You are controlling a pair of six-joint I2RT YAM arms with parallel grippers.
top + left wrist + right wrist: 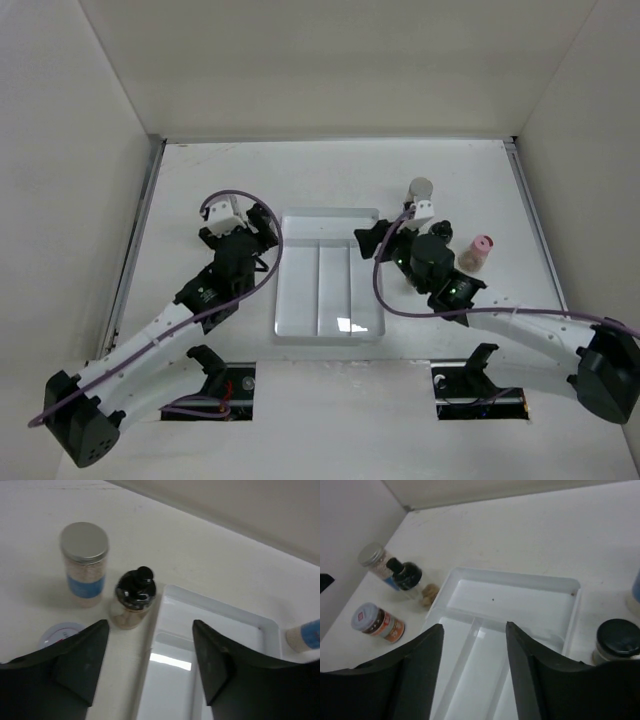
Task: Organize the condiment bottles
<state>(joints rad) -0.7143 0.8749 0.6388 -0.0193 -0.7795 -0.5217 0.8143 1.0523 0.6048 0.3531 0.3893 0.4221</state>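
Gaping left claw [150,630] faces black-capped bottle [135,597].

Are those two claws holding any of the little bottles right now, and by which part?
Nothing is held. The left gripper and the right gripper are both open and empty, near the clear tray.

We've got a white table [220,175] with a clear divided tray [330,213]. Silver-capped jar [84,562] and black-capped bottle [135,597] stand left of it, pink-capped bottle [481,250] right.
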